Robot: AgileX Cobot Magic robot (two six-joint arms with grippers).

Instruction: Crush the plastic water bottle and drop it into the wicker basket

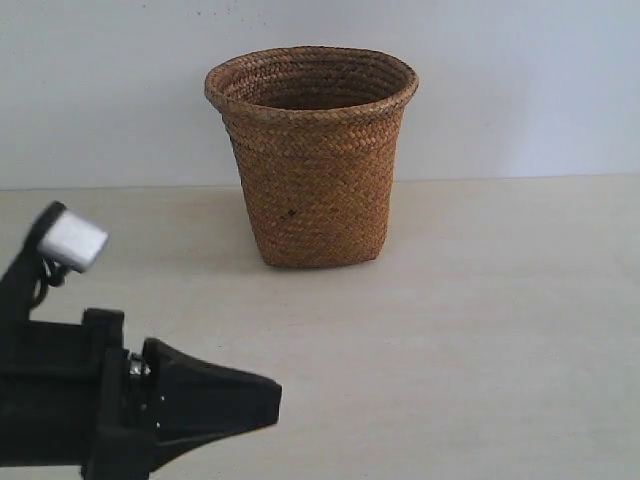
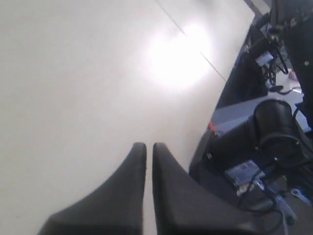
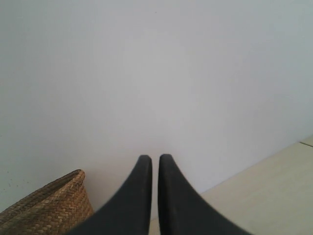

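Nearest, the left claw [image 1: 270, 400] hangs over the pale table [image 1: 480, 340], fingers pressed together on nothing; the right claw [image 3: 151, 157] is likewise pressed together and empty, facing the wall [image 3: 156, 73]; farther back the basket [image 1: 312, 160] stands upright on the table, near the wall.

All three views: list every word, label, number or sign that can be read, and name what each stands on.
None can be read in any view.
On the dark equipment past the table edge, left wrist view, a pale sticker: too blurred to read.
Farther back there, a pale tag: too small to read.
On the wicker basket: no lettering.
The plastic water bottle is in no view.
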